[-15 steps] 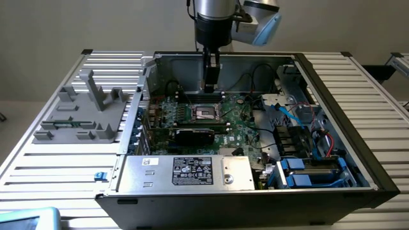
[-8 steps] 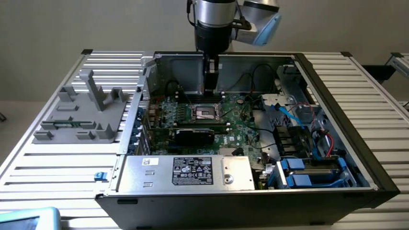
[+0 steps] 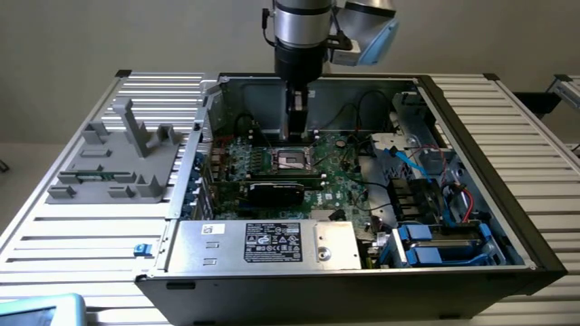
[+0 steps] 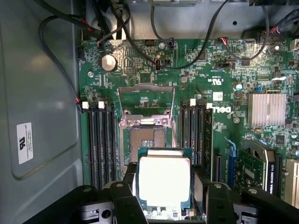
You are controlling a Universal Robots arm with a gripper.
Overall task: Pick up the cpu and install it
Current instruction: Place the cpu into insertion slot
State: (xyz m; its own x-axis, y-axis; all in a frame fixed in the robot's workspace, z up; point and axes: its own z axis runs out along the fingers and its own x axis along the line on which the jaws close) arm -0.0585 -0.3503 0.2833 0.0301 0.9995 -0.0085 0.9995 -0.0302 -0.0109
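Currently gripped: the small flat square cpu (image 4: 164,179) with the silvery-beige metal top is sitting level between two black fingers (image 4: 122,196), its metal top facing up.
Gripper: the black two-fingered gripper (image 3: 297,134) (image 4: 164,198) on the silver arm is standing partly open, just as wide as the cpu, and is pressing on two opposite edges of it.
Socket: the dark square socket (image 3: 292,159) (image 4: 145,139) with the metal frame is lying uncovered, its frame swung up and its contact field showing bare.
Cpu's place: it is hanging just above the socket and overlapping one edge of it; I cannot tell whether it is lining up squarely.
Motherboard: the green motherboard (image 4: 224,79) is lying flat all around the socket, inside the open black computer case (image 3: 363,299).
Memory slots: the long black slots (image 4: 100,144) are running along both sides of the socket.
Heatsink: the silver finned heatsink (image 4: 266,109) is sitting well apart from the socket, beyond one bank of slots.
Tray: the grey plastic tray with upright posts (image 3: 118,156) is standing outside the case, well apart from the socket, toward the exterior view's left of it.
Table: the slatted aluminium table (image 3: 73,238) is bearing both case and tray.
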